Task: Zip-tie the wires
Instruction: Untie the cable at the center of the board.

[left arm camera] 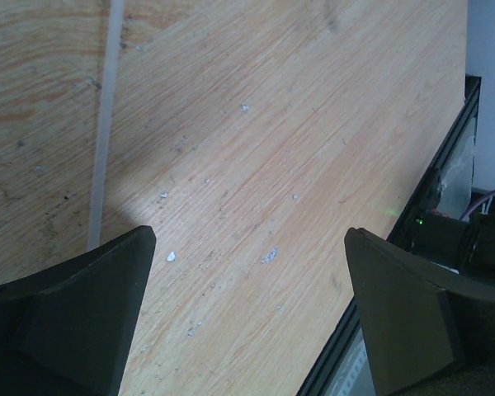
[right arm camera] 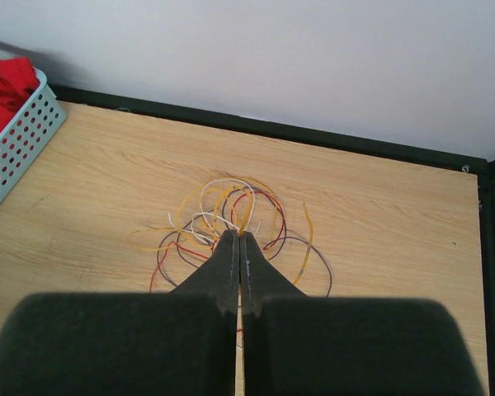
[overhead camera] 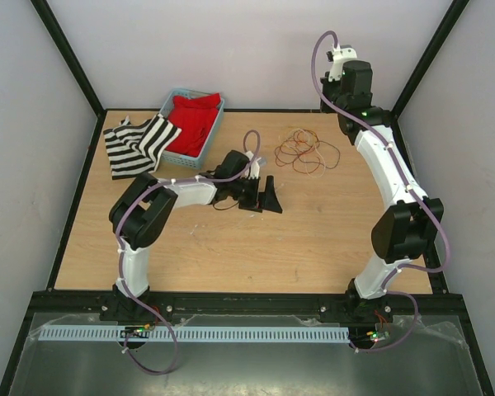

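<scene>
Wooden table [overhead camera: 313, 239], wires [overhead camera: 307, 152] loose near back edge, left gripper [left arm camera: 249, 237] spread wide, right gripper [right arm camera: 239, 241] pinched closed above wires.

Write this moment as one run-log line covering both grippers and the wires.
left gripper: open, low over table | right gripper: shut, empty, raised | wires: loose, untied | whitish strip: lying on table

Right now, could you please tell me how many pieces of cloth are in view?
2. A black-and-white striped cloth lies on the table against the left side of the blue basket; a red cloth lies inside it. More may be hidden underneath.
</scene>
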`<action>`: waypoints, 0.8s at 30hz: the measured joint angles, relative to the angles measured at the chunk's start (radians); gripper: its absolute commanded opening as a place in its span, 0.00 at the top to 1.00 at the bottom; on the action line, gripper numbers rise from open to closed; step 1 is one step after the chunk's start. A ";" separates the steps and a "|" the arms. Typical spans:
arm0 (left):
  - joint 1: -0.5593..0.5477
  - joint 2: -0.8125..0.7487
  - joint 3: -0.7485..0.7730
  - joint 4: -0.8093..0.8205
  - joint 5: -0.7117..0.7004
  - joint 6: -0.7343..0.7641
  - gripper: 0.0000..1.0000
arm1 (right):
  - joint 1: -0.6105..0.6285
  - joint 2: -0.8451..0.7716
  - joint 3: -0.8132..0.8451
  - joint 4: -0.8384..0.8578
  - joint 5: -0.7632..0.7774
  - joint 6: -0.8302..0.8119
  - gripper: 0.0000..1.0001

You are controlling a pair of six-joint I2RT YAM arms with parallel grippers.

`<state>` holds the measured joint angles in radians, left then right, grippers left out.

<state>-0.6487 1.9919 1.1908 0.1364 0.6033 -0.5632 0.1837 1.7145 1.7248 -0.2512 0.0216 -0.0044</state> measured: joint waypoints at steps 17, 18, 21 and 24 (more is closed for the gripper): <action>0.148 0.001 -0.010 0.002 -0.081 0.060 0.01 | 0.000 -0.038 0.001 -0.008 0.004 0.000 1.00; 0.155 0.001 -0.008 0.000 -0.084 0.066 0.01 | 0.000 -0.042 0.002 -0.009 0.004 0.000 1.00; 0.177 0.001 0.011 -0.027 -0.106 0.094 0.01 | 0.000 -0.050 0.002 -0.009 0.004 0.000 1.00; 0.197 0.019 0.053 -0.066 -0.119 0.121 0.01 | 0.000 -0.053 0.002 -0.010 0.004 0.000 1.00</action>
<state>-0.4515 2.0106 1.2442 0.0704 0.4843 -0.4427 0.1837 1.6611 1.7271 -0.2607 0.0257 -0.0044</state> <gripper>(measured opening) 0.990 0.011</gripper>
